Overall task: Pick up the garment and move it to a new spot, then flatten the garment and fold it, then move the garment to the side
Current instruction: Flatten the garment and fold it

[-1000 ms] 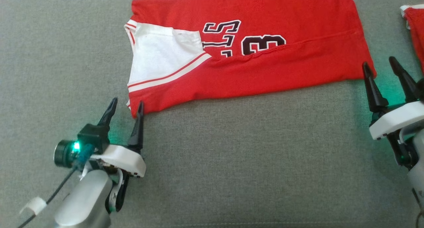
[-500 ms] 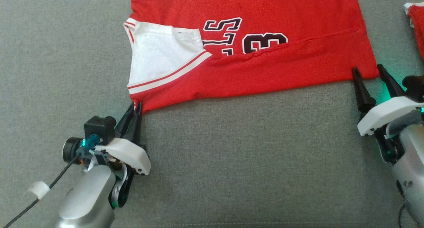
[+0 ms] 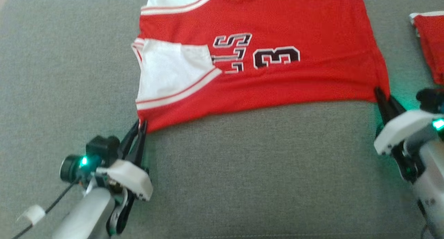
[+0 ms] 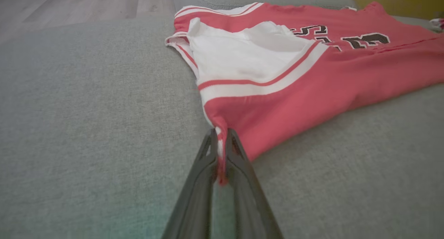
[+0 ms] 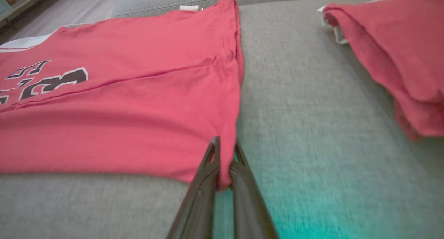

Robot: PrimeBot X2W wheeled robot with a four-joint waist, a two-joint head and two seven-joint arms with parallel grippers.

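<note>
While a black, white-edged "3" and half-hidden letters are displayed on its front, the red jersey (image 3: 277, 83) is spread flat on the grey cushion (image 3: 242, 169). Its two near corners are pinched, one by the left gripper (image 3: 139, 125), the other by the right gripper (image 3: 380, 93), fingers closed on the cloth and pointed forward, forearms held low.

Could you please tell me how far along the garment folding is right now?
Done: the jersey lies spread on the grey surface, its near strip seemingly folded over the lettering. In hand: the left gripper and right gripper are each shut on a near corner. Left: the remaining folds and moving it aside.
</note>
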